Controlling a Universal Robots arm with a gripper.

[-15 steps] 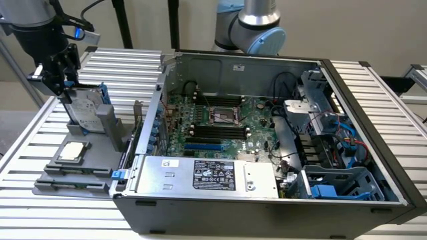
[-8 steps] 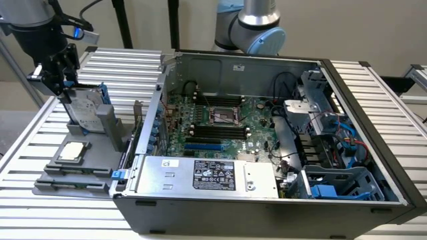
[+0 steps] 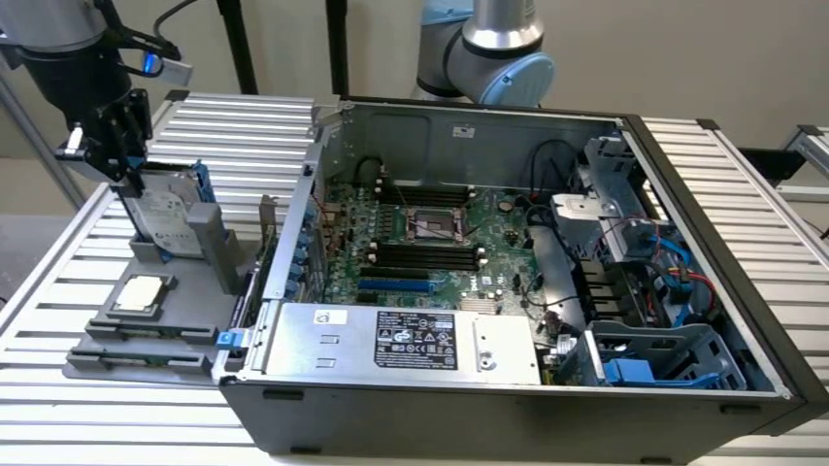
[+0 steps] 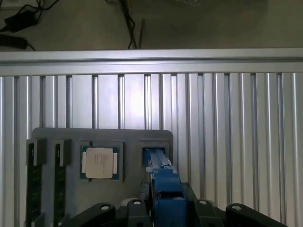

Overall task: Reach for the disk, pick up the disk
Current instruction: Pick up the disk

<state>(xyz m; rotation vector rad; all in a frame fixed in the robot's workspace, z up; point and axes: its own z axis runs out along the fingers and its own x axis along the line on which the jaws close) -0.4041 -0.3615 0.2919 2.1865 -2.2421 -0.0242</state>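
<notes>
Disk (image 3: 166, 216) stands on edge in a slot of the grey holder tray (image 3: 143, 340) at the exterior view's left. That upright seating appears meant to offer its blue carrier edge to the tool (image 3: 123, 180), which is clamped over that edge with the disk apparently not yet lifted clear. The holder also carries a square processor chip (image 3: 140, 294) lying flat beside the disk, and rests on a slatted aluminium counter (image 3: 78, 417) next to an open computer case (image 3: 518, 408), with a plain beige wall at the far side.
</notes>
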